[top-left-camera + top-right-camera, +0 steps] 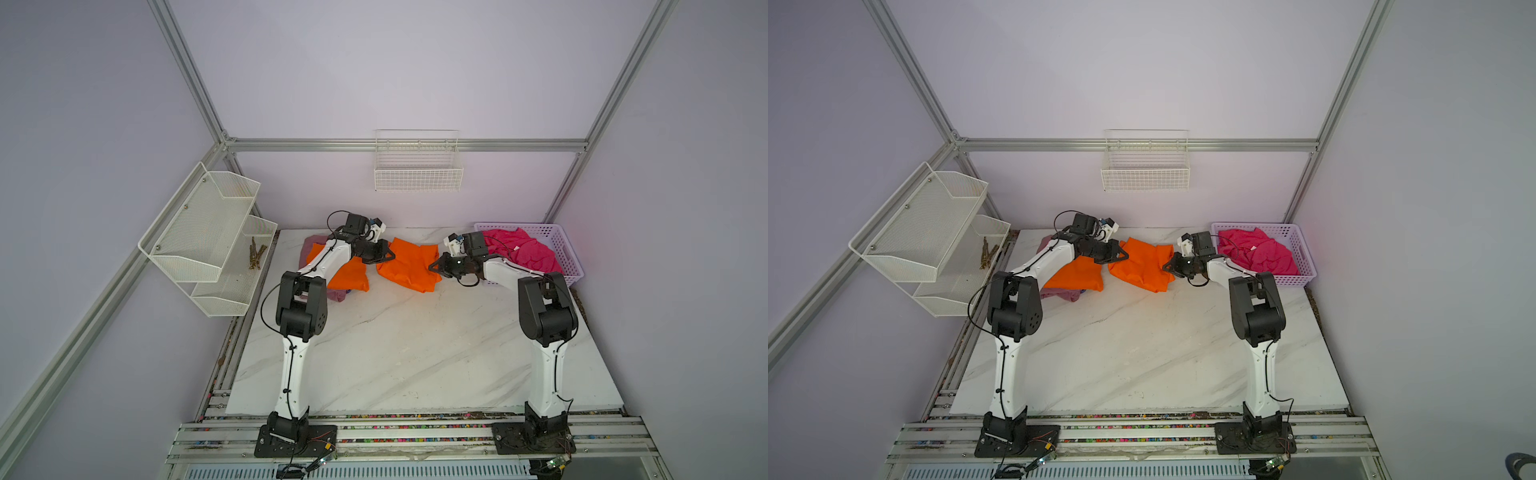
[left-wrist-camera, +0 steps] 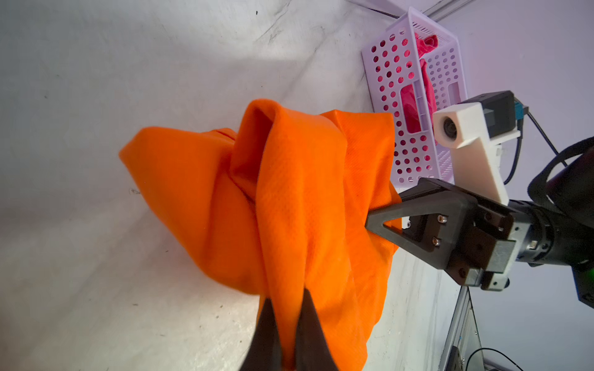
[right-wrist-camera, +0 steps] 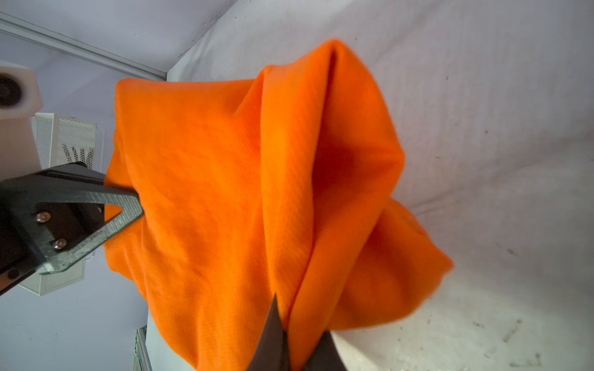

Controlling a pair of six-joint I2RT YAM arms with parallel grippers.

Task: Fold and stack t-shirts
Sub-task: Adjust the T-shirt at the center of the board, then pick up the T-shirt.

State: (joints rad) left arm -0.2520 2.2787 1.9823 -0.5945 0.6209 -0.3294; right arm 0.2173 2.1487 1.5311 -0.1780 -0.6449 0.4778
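A bright orange t-shirt (image 1: 411, 266) (image 1: 1142, 266) hangs bunched between my two grippers, just above the marble table's far middle. My left gripper (image 1: 392, 255) (image 2: 287, 298) is shut on the shirt's left edge. My right gripper (image 1: 432, 266) (image 3: 299, 318) is shut on its right edge. Cloth runs down between both pairs of fingers in the wrist views. A second orange t-shirt (image 1: 349, 276) lies flat under the left arm, on top of a mauve-pink t-shirt (image 1: 313, 243). A hot pink t-shirt (image 1: 528, 253) lies crumpled in the basket.
A lilac perforated basket (image 1: 569, 257) sits at the table's far right corner, behind the right arm. A white mesh shelf (image 1: 208, 232) hangs on the left frame and a wire basket (image 1: 417, 174) on the back wall. Bare marble table (image 1: 415, 353) spreads towards the front.
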